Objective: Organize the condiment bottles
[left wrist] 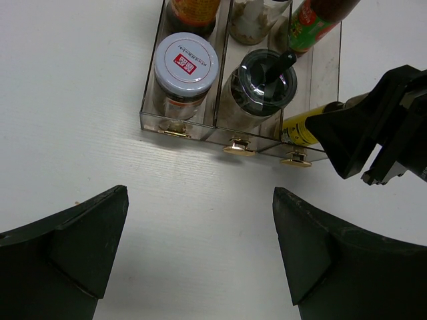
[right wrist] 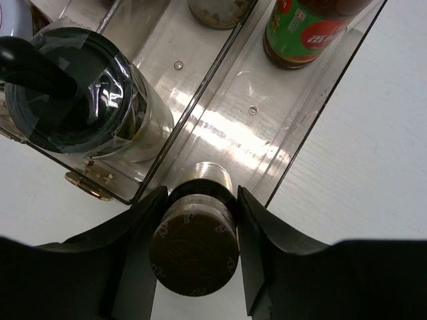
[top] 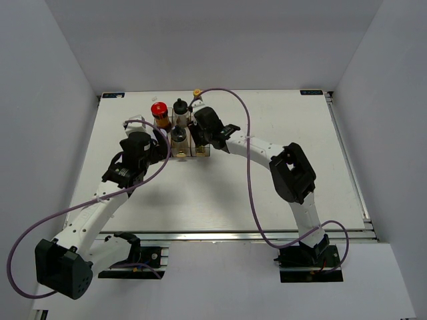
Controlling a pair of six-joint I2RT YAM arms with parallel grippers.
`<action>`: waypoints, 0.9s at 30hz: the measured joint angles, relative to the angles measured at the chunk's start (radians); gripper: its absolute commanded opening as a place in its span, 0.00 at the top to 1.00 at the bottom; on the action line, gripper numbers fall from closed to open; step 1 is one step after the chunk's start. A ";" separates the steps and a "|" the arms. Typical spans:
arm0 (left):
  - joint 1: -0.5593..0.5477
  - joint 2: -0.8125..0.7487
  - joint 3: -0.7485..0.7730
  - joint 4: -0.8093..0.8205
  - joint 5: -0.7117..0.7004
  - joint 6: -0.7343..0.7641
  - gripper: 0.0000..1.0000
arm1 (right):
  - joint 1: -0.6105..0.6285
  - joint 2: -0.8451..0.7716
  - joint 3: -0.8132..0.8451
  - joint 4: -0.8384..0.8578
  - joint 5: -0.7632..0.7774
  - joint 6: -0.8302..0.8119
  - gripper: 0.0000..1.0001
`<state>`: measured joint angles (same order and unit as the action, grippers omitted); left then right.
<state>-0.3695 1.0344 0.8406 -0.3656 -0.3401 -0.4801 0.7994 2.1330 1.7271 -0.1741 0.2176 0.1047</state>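
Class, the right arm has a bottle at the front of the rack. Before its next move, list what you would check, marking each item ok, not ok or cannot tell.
1. Right pincer shut on the brown-capped bottle: ok.
2. Room in the right slot of the rack ahead of that bottle: ok; only the green-labelled bottle stands there, at the far end.
3. Held bottle's base resting on the slot floor: cannot tell, hidden beneath its cap.
4. Left pincer open, empty and apart from the rack: ok.
5. Black-capped jar inside the middle slot, behind the divider wall: ok.
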 measured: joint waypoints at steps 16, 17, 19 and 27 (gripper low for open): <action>0.000 -0.027 0.000 -0.001 0.000 -0.002 0.02 | 0.001 -0.099 -0.023 0.029 0.005 -0.010 0.11; 0.000 -0.029 0.000 -0.002 0.000 -0.003 0.02 | 0.001 -0.133 -0.036 0.028 0.006 -0.013 0.11; 0.000 -0.031 0.000 -0.003 0.000 -0.008 0.02 | 0.001 -0.235 -0.093 0.054 0.014 -0.026 0.11; 0.000 -0.031 0.000 -0.042 -0.021 -0.028 0.02 | -0.082 -0.642 -0.383 0.127 0.067 0.005 0.11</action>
<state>-0.3695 1.0031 0.8410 -0.4076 -0.3614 -0.5079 0.7174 1.4914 1.3437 -0.0471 0.2844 0.1101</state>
